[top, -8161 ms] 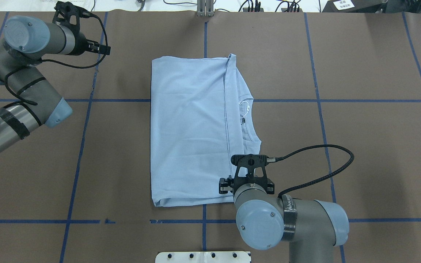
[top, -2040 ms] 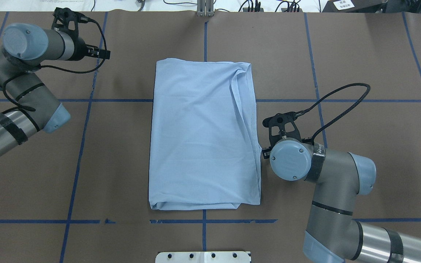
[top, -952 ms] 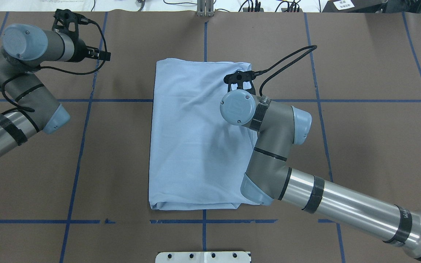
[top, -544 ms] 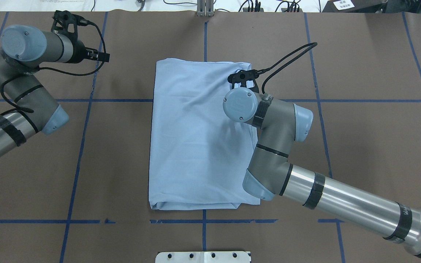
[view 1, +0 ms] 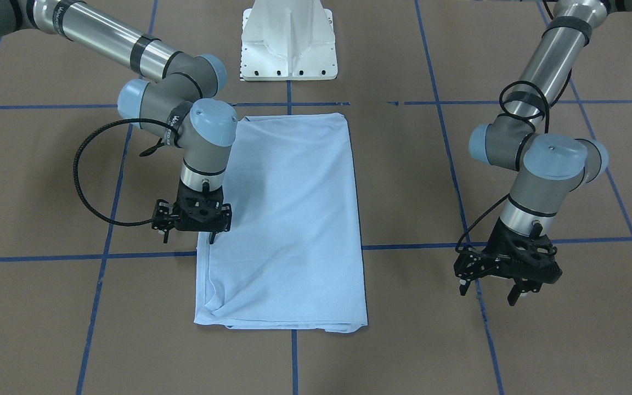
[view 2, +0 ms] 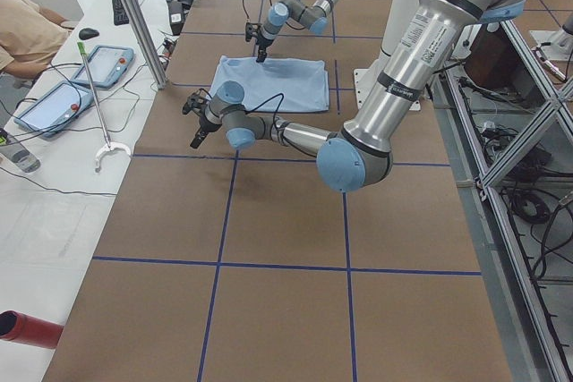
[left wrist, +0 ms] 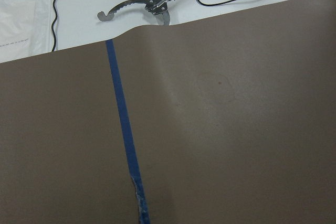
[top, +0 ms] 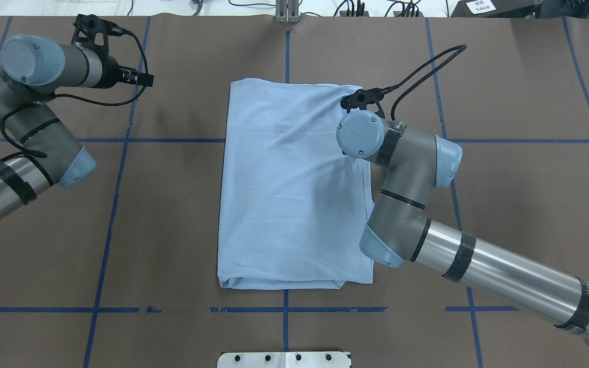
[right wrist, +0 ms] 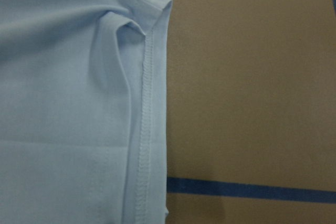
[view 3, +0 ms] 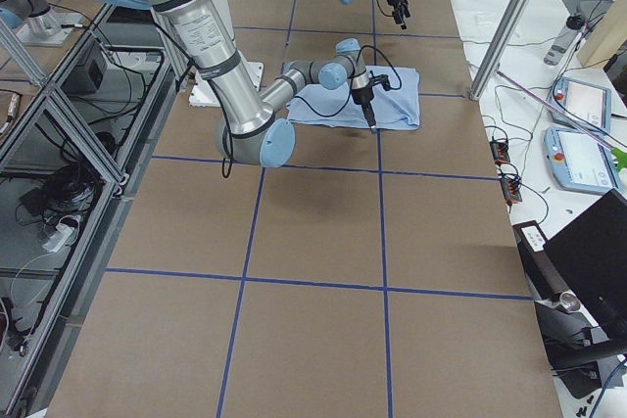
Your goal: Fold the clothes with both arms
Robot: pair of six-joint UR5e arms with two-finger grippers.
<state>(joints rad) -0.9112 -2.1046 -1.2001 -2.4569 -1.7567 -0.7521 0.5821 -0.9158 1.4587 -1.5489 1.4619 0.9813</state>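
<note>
The light blue T-shirt (top: 294, 184) lies folded in a long rectangle mid-table; its print, collar and tag are hidden. It also shows in the front view (view 1: 288, 219). My right gripper (view 1: 188, 237) is open and points down at the shirt's right long edge near the far end, with one fingertip (view 1: 212, 238) on or just over the cloth. The right wrist view shows the shirt's hemmed far corner (right wrist: 147, 103). From overhead this gripper is hidden under its wrist (top: 360, 134). My left gripper (view 1: 487, 293) is open and empty, hanging above bare table far left of the shirt.
The white pedestal base (view 1: 288, 44) stands at the near edge. Blue tape lines (top: 115, 194) cross the brown table cover. Beyond the far edge lie tablets (view 2: 54, 105) and a metal reacher tool (left wrist: 142, 6). A metal post (view 2: 134, 15) stands there.
The collar side has been folded under a plain rectangle. My right arm reached to the shirt's far right part, then moved right, and the shirt slid slightly right with it. Left arm barely moved.
</note>
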